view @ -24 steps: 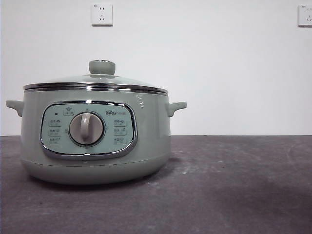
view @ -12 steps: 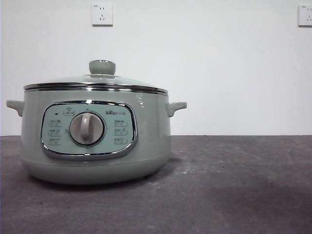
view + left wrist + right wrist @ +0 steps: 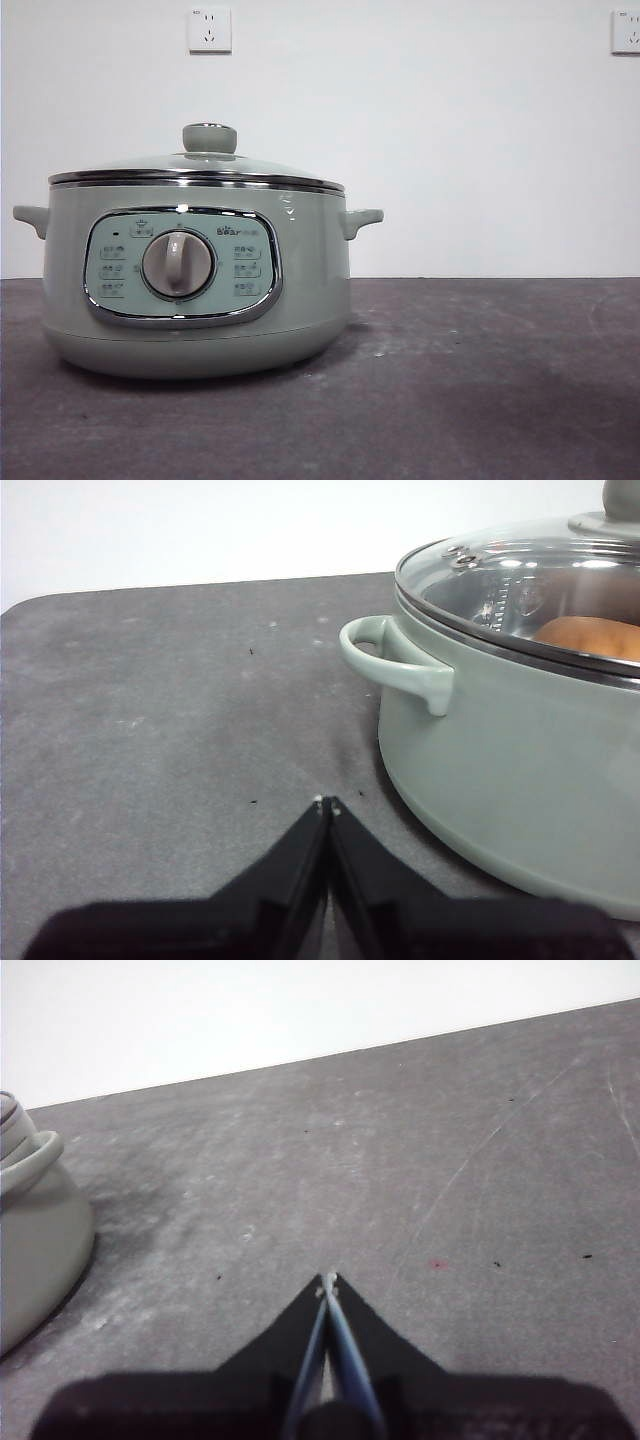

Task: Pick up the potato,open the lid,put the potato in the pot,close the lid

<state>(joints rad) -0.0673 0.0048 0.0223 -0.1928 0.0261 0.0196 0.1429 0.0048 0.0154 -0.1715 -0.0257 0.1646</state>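
So we're looking at the pot [image 3: 195,275] sitting on the dark grey table [image 3: 480,380], with the lid [image 3: 197,165] closed flat on its rim and the knob [image 3: 209,138] on top. Through the glass in the left wrist view we can see the potato [image 3: 592,637] lying inside the pot, orange-brown, under the lid.

Our left gripper [image 3: 327,805] hangs low over the table just beside the pot, near one of its side handles [image 3: 395,665]. Its two black jaws are pressed together with nothing between them. Our right gripper [image 3: 327,1282] is off on the other side over bare table, the pot's other handle [image 3: 25,1155] at the edge of its view, and its jaws are closed too, empty.

From the front we see no arm at all, just the pot, its dial [image 3: 178,264] and two wall sockets [image 3: 209,29].
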